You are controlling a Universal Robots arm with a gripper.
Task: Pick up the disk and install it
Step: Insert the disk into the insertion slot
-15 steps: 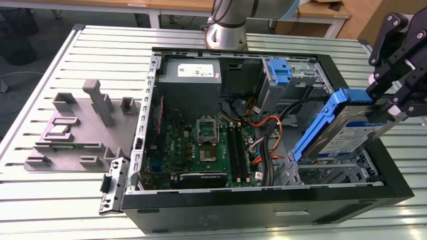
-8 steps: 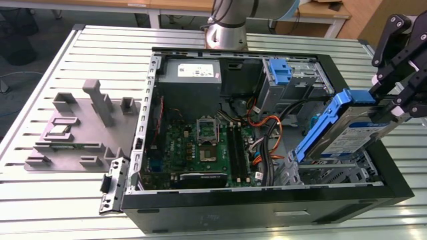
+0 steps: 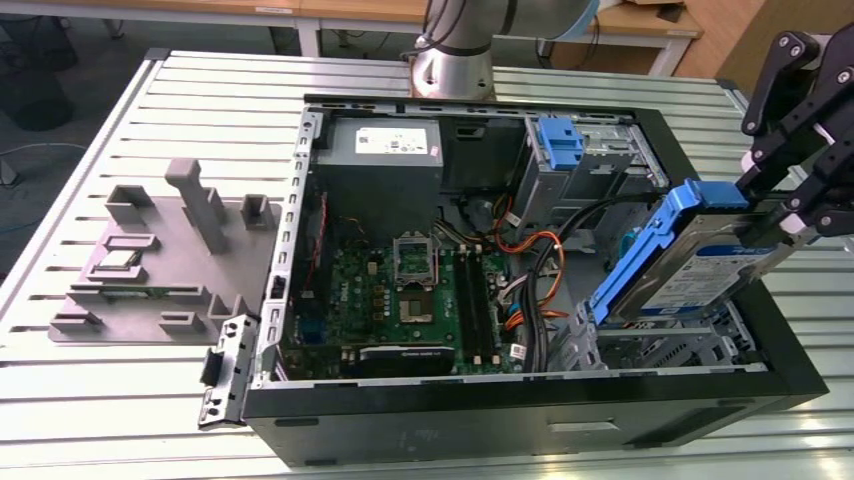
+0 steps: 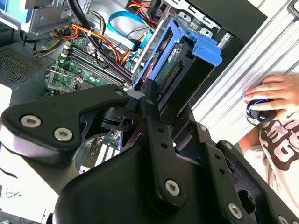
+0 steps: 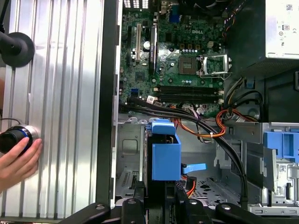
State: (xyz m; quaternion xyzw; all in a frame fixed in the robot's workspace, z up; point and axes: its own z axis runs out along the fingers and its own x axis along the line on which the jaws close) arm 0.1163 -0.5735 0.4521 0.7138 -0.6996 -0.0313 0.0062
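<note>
**Disk held upright over the drive cage of the open case**

The black tower computer case (image 3: 534, 425) lies on its side with the panel off, which leaves its inside reachable from above. The disk (image 3: 694, 255), a flat silver metal hard drive in a blue plastic carrier frame, hangs over the case's corner at the exterior view's right. It sits above the bare metal drive cage (image 3: 667, 345), about upright with its lower end towards the cage, apparently to line it up with the slot. Whether that end touches the cage cannot be told. The black gripper (image 3: 781, 215) pinches the disk's upper end, its fingers pressed together on it.
</note>
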